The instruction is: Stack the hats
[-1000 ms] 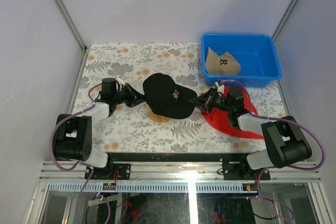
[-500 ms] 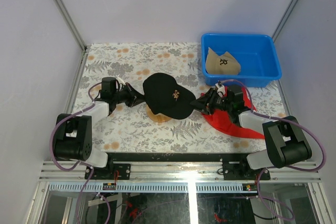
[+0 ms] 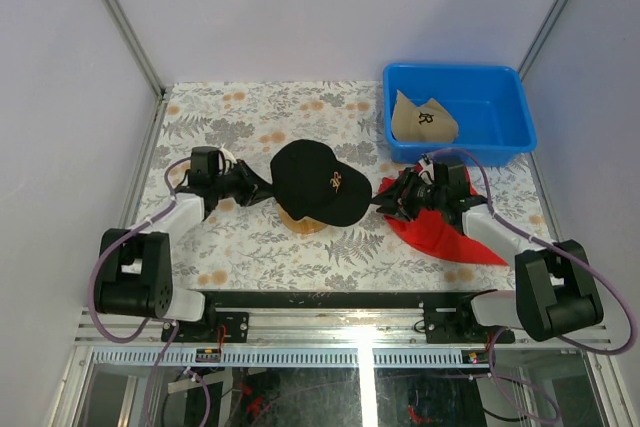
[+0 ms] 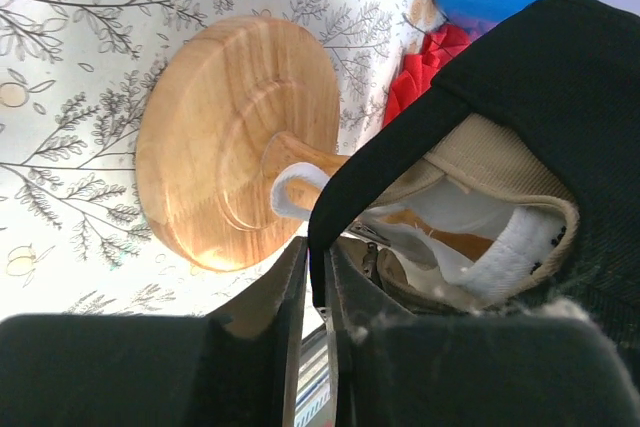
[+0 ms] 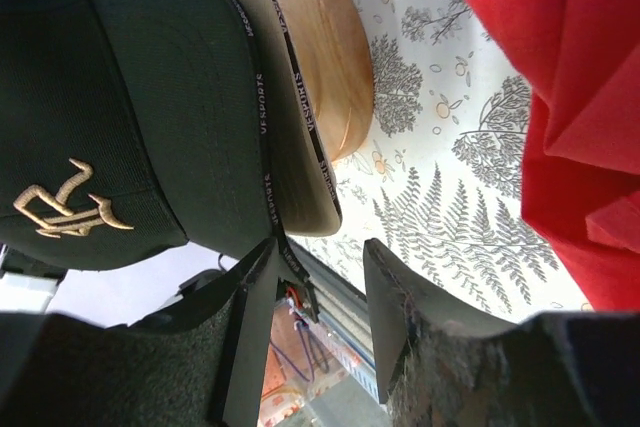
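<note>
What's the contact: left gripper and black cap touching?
Touching. Left wrist view: the left gripper is pinched shut on the rear edge of the black cap, no gap visible.

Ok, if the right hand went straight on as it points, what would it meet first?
Probably the brim of the black cap, its edge just ahead of the open right hand. The stand lies behind it. Depth is unclear.

The table is covered in a grey leafy print dotted with orange flowers. Three things are set directly on it. A round wooden stand base is parked near the middle. A crumpled red cloth is spread just to its right. A blue plastic bin is tucked into the far right corner. Whether the bin is touched by the cloth can't be told.
</note>
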